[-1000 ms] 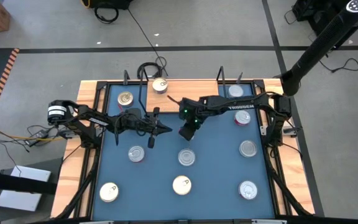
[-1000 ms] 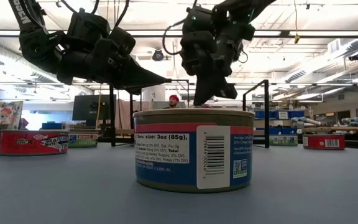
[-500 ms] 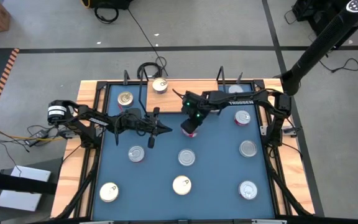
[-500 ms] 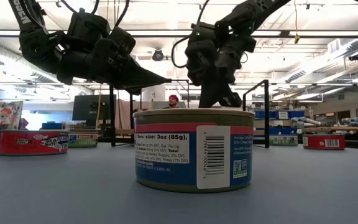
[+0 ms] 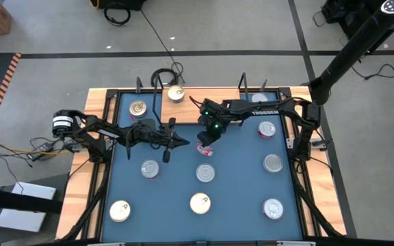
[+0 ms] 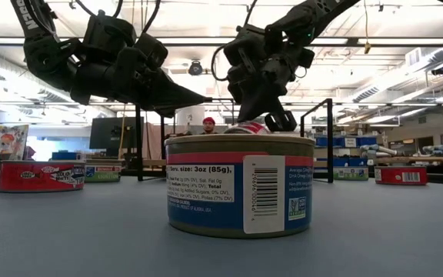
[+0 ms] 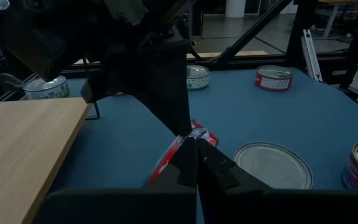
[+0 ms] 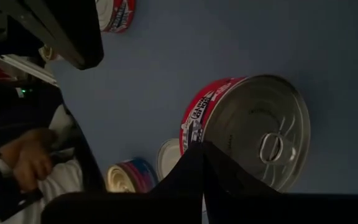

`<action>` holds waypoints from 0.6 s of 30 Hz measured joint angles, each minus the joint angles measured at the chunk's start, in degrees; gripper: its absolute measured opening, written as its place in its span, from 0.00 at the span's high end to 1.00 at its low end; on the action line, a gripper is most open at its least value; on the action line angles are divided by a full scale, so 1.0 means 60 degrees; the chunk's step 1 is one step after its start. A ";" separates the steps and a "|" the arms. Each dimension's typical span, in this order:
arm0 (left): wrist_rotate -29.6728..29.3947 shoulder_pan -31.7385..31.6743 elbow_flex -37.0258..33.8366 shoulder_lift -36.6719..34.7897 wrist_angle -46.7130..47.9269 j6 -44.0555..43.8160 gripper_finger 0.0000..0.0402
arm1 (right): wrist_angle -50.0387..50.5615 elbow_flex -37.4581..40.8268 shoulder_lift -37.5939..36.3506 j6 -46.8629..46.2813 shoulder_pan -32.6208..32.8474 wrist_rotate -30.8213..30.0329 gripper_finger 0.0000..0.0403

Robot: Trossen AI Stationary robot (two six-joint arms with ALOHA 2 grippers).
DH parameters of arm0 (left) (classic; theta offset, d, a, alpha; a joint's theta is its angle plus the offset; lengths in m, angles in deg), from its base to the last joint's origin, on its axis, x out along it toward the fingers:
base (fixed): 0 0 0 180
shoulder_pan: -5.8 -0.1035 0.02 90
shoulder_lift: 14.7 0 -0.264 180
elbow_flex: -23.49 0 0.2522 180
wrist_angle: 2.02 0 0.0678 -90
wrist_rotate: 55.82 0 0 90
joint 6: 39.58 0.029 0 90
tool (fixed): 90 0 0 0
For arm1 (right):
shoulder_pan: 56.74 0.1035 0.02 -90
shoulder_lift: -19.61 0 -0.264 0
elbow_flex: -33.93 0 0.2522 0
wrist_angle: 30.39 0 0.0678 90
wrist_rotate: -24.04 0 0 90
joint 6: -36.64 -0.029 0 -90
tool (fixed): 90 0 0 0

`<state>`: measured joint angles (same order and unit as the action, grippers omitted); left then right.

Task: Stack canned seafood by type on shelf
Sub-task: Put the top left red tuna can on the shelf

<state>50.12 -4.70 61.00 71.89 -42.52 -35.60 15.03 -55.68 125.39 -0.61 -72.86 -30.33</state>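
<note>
One red can (image 5: 204, 148) tipped, right gripper (image 5: 207, 140) holding it

A robotics lab: bare grey concrete floor (image 5: 252, 41) with trailing black cables (image 5: 157, 37), long ceiling strip lights (image 6: 406, 40), a blue-topped test table (image 5: 241, 171).

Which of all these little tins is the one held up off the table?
The red-sided tin gripped by the right gripper, mid-table, tilted in the air. The other tins rest flat on the blue table or the wooden shelf.
</note>
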 joint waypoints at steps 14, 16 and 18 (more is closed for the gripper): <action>0.0000 0.0000 0.0000 -0.0003 0.0000 -0.0039 1.00 | -0.0519 0.0001 0.0004 -0.0688 0.0417 0.0535 0.99; 0.0000 0.0001 0.0000 0.0000 0.0000 -0.0064 1.00 | -0.0610 0.0002 0.0004 -0.0682 0.0507 0.0382 0.99; 0.0000 0.0001 0.0000 0.0000 0.0000 -0.0170 1.00 | -0.0683 0.0000 0.0010 -0.0696 0.0560 0.0274 0.99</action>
<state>50.12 -4.70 61.00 71.89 -42.52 -36.62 10.93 -55.68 125.45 -4.78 -69.51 -28.69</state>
